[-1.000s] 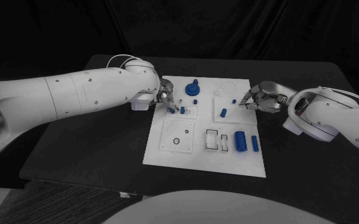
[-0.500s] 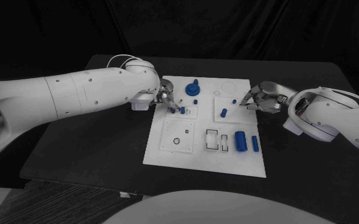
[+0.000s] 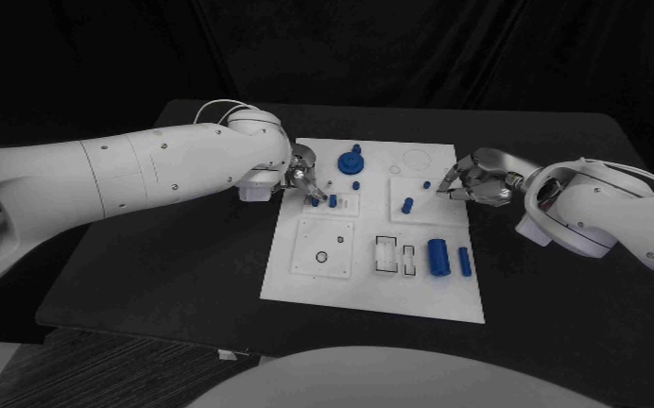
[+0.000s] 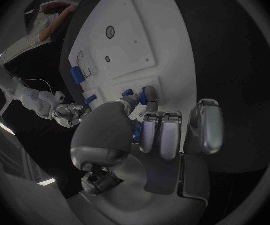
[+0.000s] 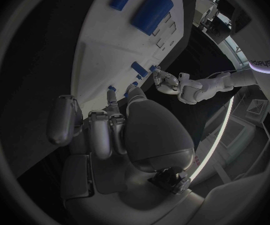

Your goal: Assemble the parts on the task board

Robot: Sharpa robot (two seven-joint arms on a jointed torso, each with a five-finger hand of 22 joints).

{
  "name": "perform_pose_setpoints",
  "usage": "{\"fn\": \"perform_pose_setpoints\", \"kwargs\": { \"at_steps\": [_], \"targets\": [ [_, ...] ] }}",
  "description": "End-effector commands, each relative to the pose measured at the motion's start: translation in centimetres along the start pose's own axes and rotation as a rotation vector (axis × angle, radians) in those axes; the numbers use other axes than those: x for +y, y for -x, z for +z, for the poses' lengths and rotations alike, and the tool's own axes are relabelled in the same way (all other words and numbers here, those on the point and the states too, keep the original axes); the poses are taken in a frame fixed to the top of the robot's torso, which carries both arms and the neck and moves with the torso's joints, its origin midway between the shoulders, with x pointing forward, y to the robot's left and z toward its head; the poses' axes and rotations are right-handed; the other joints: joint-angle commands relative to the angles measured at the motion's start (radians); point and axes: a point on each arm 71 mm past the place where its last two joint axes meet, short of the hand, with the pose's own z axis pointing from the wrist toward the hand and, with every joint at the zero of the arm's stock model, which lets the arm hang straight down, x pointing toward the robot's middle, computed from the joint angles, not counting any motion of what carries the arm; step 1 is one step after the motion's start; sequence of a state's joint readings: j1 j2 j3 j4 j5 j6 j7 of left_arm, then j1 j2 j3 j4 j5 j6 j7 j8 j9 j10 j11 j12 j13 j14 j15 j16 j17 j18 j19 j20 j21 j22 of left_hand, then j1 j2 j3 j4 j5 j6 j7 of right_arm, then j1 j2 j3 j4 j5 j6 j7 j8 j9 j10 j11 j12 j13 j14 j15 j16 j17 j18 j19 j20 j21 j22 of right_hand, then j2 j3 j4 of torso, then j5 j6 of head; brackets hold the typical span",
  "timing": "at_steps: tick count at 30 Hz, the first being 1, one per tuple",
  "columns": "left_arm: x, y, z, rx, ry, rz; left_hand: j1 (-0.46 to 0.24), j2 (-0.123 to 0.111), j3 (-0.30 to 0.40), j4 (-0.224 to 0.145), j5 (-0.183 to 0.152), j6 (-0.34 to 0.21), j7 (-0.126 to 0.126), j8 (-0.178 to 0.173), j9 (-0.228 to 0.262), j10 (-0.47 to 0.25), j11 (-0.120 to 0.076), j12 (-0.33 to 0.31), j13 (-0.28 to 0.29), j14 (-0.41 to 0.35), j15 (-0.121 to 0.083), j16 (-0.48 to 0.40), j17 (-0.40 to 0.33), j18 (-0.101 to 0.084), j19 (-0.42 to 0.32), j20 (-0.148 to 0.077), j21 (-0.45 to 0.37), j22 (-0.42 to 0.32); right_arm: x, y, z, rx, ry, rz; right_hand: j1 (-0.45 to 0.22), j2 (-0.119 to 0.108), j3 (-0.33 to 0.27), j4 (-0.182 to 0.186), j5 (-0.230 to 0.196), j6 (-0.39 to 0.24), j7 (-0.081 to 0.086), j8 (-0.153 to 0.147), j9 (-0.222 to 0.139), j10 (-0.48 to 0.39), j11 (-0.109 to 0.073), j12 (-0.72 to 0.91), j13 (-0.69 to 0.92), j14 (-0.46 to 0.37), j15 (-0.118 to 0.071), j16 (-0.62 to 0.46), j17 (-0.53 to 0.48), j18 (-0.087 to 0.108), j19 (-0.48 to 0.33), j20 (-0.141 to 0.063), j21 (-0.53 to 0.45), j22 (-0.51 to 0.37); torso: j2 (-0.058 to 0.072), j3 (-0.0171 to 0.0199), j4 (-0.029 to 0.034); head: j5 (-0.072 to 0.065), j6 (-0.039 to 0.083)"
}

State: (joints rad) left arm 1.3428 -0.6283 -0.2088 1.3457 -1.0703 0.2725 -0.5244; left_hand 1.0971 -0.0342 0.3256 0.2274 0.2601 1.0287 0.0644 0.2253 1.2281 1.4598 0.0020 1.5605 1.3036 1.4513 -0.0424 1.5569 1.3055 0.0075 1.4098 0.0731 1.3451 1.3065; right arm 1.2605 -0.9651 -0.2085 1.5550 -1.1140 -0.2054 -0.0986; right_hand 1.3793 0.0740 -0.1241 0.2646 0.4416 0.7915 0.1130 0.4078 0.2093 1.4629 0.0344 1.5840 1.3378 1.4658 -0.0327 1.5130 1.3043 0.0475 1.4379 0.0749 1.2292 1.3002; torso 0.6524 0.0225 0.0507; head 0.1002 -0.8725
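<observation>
The white task board [image 3: 368, 285] lies mid-table. My left hand [image 3: 302, 181] hovers over the board's upper left block, its thumb and a finger pinching a small blue peg [image 4: 145, 96] next to another upright peg [image 3: 332, 200]. My right hand [image 3: 472, 182] is at the board's right edge, and its fingertips are near a tiny blue part [image 3: 426, 184], seen close in the right wrist view [image 5: 112, 89]. On the board stand a blue knobbed piece [image 3: 352, 160] and a blue peg [image 3: 407, 205]. A thick blue cylinder [image 3: 438, 257] and a slim blue pin [image 3: 465, 262] lie at the lower right.
A black ring [image 3: 320, 258] sits in the board's lower left plate, with rectangular slots [image 3: 388, 255] beside it. The black table [image 3: 163, 276] extends round the board on all sides.
The left hand's fingers have stayed at the pegs. The right hand has stayed in place.
</observation>
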Motion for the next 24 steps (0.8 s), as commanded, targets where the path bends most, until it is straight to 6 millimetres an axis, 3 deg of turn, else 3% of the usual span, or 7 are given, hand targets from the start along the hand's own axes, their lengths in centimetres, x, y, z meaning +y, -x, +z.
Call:
{"fn": "perform_pose_setpoints", "kwargs": {
  "at_steps": [1,3,5,6,12,24],
  "targets": [
    [-0.09,-0.61,0.20,0.022,-0.012,0.004,0.030,-0.002,-0.027,-0.005,0.045,-0.032,-0.008,-0.050,-0.019,0.111,-0.005,0.010,0.267,0.119,-0.002,0.014,0.265,0.052,-0.007,-0.004,-0.010,0.186,-0.14,-0.17,0.00,0.011,-0.014,-0.001,0.039,0.028,0.015,-0.008,0.028,-0.004,0.002,0.015,0.001,0.108,0.001,-0.013,0.233,0.081,-0.001,-0.018,0.197,0.032,-0.006,-0.001,-0.027,0.163,0.000,0.0002,0.0000,0.001,0.000],
    [-0.09,-0.59,0.19,0.017,-0.017,0.001,0.043,-0.003,-0.022,-0.012,0.084,-0.033,-0.009,-0.051,-0.019,0.111,-0.006,0.010,0.267,0.119,-0.003,0.014,0.265,0.052,-0.007,-0.005,-0.010,0.186,-0.14,-0.18,0.01,0.011,-0.014,-0.001,0.039,0.028,0.015,-0.008,0.028,-0.004,0.002,0.015,0.001,0.108,0.001,-0.013,0.233,0.081,-0.001,-0.018,0.197,0.032,-0.006,-0.001,-0.027,0.163,0.000,0.0003,0.0000,0.000,0.000],
    [-0.08,-0.56,0.18,0.014,-0.021,-0.002,0.046,-0.003,-0.021,-0.014,0.092,-0.033,-0.009,-0.051,-0.018,0.111,-0.007,0.010,0.267,0.119,-0.003,0.014,0.265,0.052,-0.007,-0.005,-0.010,0.186,-0.14,-0.18,0.01,0.012,-0.015,-0.001,0.039,0.028,0.015,-0.008,0.028,-0.004,0.002,0.015,0.001,0.108,0.001,-0.013,0.233,0.081,-0.001,-0.018,0.197,0.032,-0.006,-0.001,-0.027,0.163,0.000,0.0001,-0.0002,0.001,0.000],
    [-0.08,-0.55,0.17,0.012,-0.023,-0.003,0.060,-0.005,-0.009,-0.023,0.141,-0.033,-0.011,-0.050,-0.017,0.111,-0.008,0.010,0.267,0.119,-0.004,0.014,0.265,0.052,-0.007,-0.006,-0.010,0.186,-0.14,-0.19,0.02,0.012,-0.015,-0.001,0.039,0.028,0.015,-0.008,0.028,-0.004,0.002,0.015,0.001,0.108,0.001,-0.013,0.233,0.081,-0.001,-0.018,0.197,0.032,-0.006,-0.001,-0.027,0.163,0.000,0.0000,-0.0003,0.002,0.000],
    [-0.08,-0.51,0.12,0.002,-0.036,-0.009,0.080,-0.009,0.022,-0.037,0.156,-0.033,-0.014,-0.049,-0.015,0.111,-0.011,0.010,0.267,0.119,-0.006,0.014,0.265,0.052,-0.008,-0.008,-0.010,0.186,-0.12,-0.23,0.04,0.014,-0.015,-0.001,0.040,0.028,0.016,-0.008,0.028,-0.004,0.002,0.014,0.001,0.108,0.001,-0.013,0.233,0.081,-0.001,-0.018,0.197,0.033,-0.006,-0.001,-0.029,0.162,0.000,0.0004,0.0003,0.002,0.000],
    [-0.02,-0.53,-0.19,-0.028,-0.052,-0.028,0.099,-0.057,0.160,-0.096,0.164,-0.026,-0.019,-0.036,-0.001,0.111,-0.016,0.010,0.267,0.119,-0.012,0.014,0.265,0.050,-0.001,-0.014,-0.002,0.188,-0.15,-0.30,0.06,0.020,-0.020,-0.002,0.041,0.028,0.017,-0.009,0.029,-0.005,0.003,0.014,0.001,0.108,0.001,-0.013,0.233,0.080,-0.001,-0.020,0.195,0.033,-0.008,-0.001,-0.033,0.161,0.000,0.0003,0.0003,0.004,0.000]
  ]
}}
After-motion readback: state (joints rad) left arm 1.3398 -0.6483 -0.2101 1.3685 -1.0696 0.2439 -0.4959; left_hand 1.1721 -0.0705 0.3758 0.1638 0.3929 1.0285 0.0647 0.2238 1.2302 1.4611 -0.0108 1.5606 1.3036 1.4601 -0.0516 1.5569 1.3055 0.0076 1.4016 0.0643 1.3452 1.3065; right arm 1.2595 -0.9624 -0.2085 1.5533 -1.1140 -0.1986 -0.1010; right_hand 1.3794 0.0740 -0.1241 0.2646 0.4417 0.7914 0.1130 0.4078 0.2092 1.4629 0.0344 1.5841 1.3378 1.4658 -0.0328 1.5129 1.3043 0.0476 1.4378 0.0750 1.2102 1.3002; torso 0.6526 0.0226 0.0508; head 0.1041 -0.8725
